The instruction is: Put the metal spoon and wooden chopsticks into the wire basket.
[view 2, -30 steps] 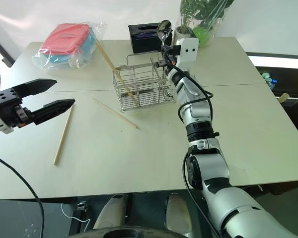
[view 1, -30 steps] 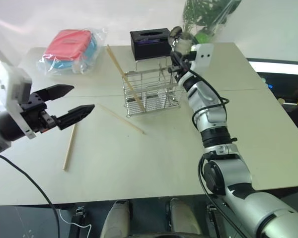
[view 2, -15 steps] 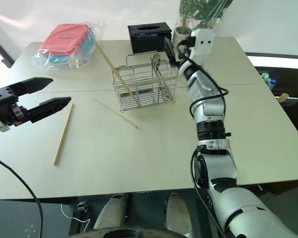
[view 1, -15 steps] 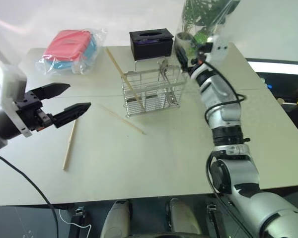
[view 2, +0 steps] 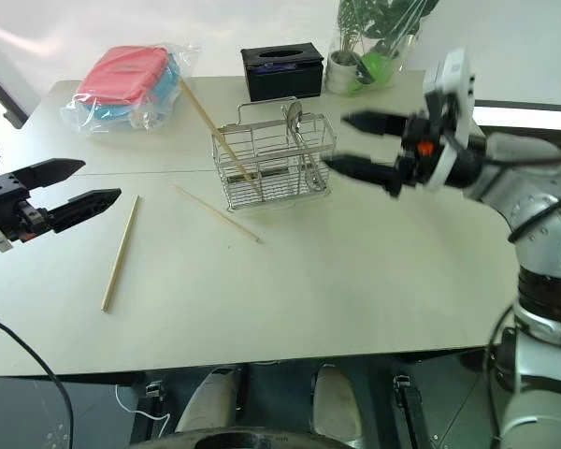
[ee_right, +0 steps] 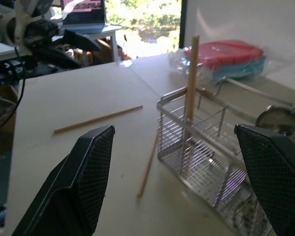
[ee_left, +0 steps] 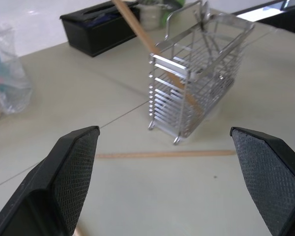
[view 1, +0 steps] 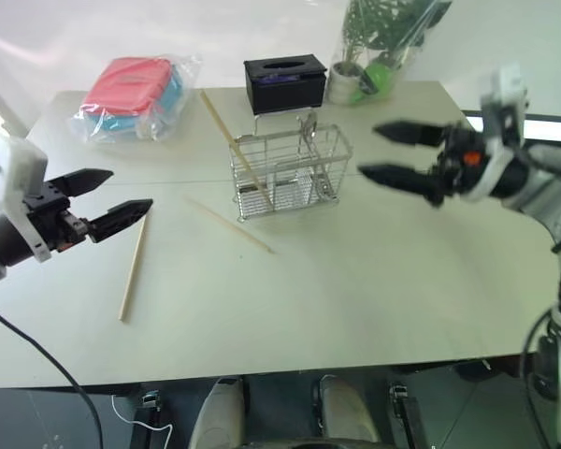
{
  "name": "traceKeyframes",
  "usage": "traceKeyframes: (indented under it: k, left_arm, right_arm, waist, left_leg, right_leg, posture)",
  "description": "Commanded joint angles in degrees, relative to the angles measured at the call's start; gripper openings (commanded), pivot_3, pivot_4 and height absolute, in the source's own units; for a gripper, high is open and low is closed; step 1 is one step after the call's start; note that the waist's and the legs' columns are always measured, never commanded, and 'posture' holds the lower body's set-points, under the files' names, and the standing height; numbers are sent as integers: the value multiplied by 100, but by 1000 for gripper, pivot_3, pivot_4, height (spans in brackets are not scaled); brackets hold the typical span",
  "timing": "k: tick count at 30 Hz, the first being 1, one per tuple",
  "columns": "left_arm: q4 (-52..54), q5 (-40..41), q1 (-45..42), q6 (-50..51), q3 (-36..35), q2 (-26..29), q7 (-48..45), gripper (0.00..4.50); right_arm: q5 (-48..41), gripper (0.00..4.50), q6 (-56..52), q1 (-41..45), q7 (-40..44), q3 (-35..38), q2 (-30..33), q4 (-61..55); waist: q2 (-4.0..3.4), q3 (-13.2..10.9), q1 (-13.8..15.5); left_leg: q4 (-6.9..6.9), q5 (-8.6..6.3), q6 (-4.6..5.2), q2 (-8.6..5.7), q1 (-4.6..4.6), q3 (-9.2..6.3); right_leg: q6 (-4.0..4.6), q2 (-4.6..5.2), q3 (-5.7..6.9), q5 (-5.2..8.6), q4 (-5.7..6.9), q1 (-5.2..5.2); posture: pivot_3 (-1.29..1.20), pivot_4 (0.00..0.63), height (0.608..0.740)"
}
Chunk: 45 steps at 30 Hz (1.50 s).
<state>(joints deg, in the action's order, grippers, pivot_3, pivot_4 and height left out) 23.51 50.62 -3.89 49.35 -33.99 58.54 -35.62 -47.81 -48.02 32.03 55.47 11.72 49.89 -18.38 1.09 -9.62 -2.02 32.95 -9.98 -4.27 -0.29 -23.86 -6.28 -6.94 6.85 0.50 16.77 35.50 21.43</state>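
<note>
Spoon (view 2: 295,131) stands in wire basket (view 2: 273,164), bowl up | one chopstick (view 2: 215,131) leans in basket, two chopsticks (view 2: 120,253) lie on worktop (view 2: 309,271) | right fingers (view 2: 360,145) spread wide, empty, beside basket | left fingers (view 2: 70,185) spread wide, empty, above worktop's left edge

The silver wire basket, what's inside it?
Inside the silver wire basket stand a metal spoon with a round shiny bowl and one pale wooden chopstick, leaning out. Their bottom ends are hard to see behind the wires.
</note>
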Motion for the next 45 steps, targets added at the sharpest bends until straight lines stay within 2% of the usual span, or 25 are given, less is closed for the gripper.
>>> traceKeyframes:
  k: [1, 5, 9, 12, 17, 26, 35, 38, 45]
  left_arm:
    - [-366, -534, -60, 70, 221, 71, 350, 4500]
    - [-1101, -1348, -576, 527, 1149, 22, 1154, 4500]
    - [-2083, -1825, -1731, 1034, 1871, -378, 1702, 4500]
    - [-2839, -2103, -2705, 1037, 2379, -784, 1642, 4500]
    - [-3792, -2665, -3706, 786, 3146, -1124, 1251, 4500]
    - [-5451, -3401, -4649, 1057, 3677, -1555, 1043, 4500]
    - [-7082, -3918, -5354, 452, 3739, -2294, 732, 4500]
    - [-7289, -4024, -5433, 304, 3686, -2371, 634, 3684]
    - [-7554, -4161, -5601, 287, 3521, -2385, 617, 59]
  right_arm:
    - [-50, 4037, 92, -479, 79, 200, 163, -542]
    - [-114, 4037, 97, -886, -249, 257, 4, -886]
    - [-246, 4037, 31, -1058, -604, 322, -182, -1053]
    - [-371, 4037, -34, -1124, -840, 331, -321, -1154]
    - [-506, 4037, -61, -1174, -1164, 328, -461, -1260]
    - [-662, 4037, -47, -1379, -1549, 423, -458, -1414]
    - [-793, 4037, -46, -1513, -1624, 419, -398, -1494]
    - [-808, 4095, -49, -1500, -1687, 397, -404, -1485]
    - [-874, 4095, -47, -1504, -1766, 406, -390, -1484]
  waist:
    - [-1, 0, 8]
    - [0, 0, 110]
    - [17, 1, 230]
    - [30, 3, 292]
    - [41, 5, 257]
    - [43, 5, 142]
    - [40, 8, 218]
    - [37, 9, 274]
    - [37, 9, 279]
  left_leg:
    - [0, 0, 0, 0, -5, 4]
    - [2, 0, 0, -2, -29, 11]
    - [5, 2, 1, -6, -42, 4]
    - [11, 4, -1, -5, -54, 2]
    - [18, 7, -4, -10, -54, 2]
    - [11, 8, -2, -5, -51, 1]
    - [25, 8, -3, -8, -34, -2]
    - [25, 8, -3, -8, -29, -1]
    - [26, 8, -3, -17, -40, -2]
  right_leg:
    - [2, 1, -2, -1, -9, 2]
    - [8, 1, -8, -8, -26, 19]
    - [2, -5, -6, -13, -24, 30]
    - [-24, -10, -6, -27, -22, 32]
    - [-60, -9, -6, -46, -31, 19]
    - [-89, -13, -6, -57, -19, 24]
    - [-97, -11, -5, -60, -20, -2]
    - [-96, -10, -5, -60, -20, -4]
    - [-106, -5, -5, -63, -28, -3]
  posture:
    - [0, 150, 710]
    - [0, 150, 710]
    - [0, 150, 710]
    - [0, 150, 710]
    - [0, 150, 710]
    - [0, 150, 710]
    - [0, 150, 710]
    - [0, 150, 710]
    - [0, 150, 710]
